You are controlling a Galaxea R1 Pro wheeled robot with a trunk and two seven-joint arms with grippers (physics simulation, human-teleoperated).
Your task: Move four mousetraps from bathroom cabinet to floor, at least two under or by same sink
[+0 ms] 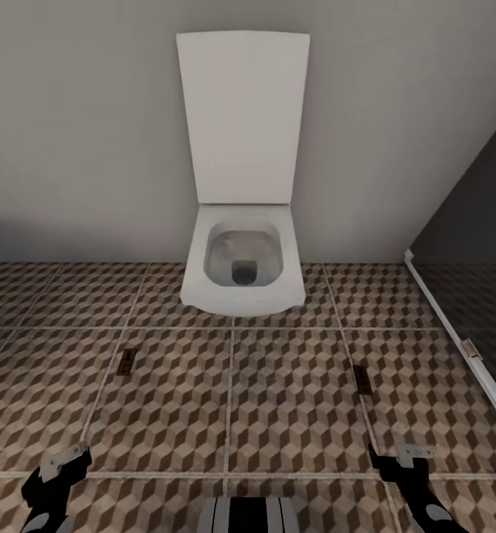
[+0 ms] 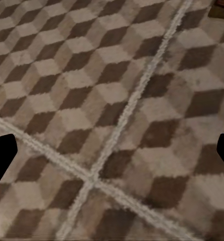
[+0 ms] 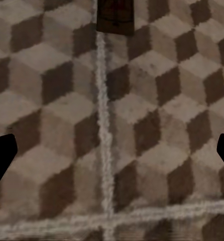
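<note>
Head view: hanging low over the tiles with the left gripper (image 1: pixel 64 460) and right gripper (image 1: pixel 407 453), both spread wide and clasping nothing. Left wrist view: showing dark fingertips (image 2: pixel 1 160) at opposite edges, with only bare floor (image 2: pixel 112 100) between them. Right wrist view: showing the same empty gap, with a mousetrap (image 3: pixel 115 17) lying ahead on a grout line, well clear of the tips.

Moving outward in head view: seeing that mousetrap (image 1: pixel 363 379) lying flat on the patterned floor ahead of the right gripper. Seeing a second mousetrap (image 1: pixel 126 361) lying ahead of the left gripper, also beside a grout line. Both sitting apart from the toilet (image 1: pixel 242 259), one to each side of the bowl, lid standing up against the wall.

Farther right: noting a small tan piece (image 1: pixel 471 349) sitting on the white sill (image 1: pixel 455 326) that borders the dark shower floor. Possibly another trap, but too small to tell.

Risks, as judgement:
- Counting the two traps as finished while they are flanking a toilet, not a sink, so failing the sink condition.
- Leaving the tan piece on the sill or letting it tip onto the dark side, so splitting the set across two surfaces.
- Rolling the base (image 1: pixel 252 514) forward over either trap, or nudging one with a lowered finger and skidding it away.
- Closing on a flat board against tile and pinching only its edge, so flipping it.
</note>
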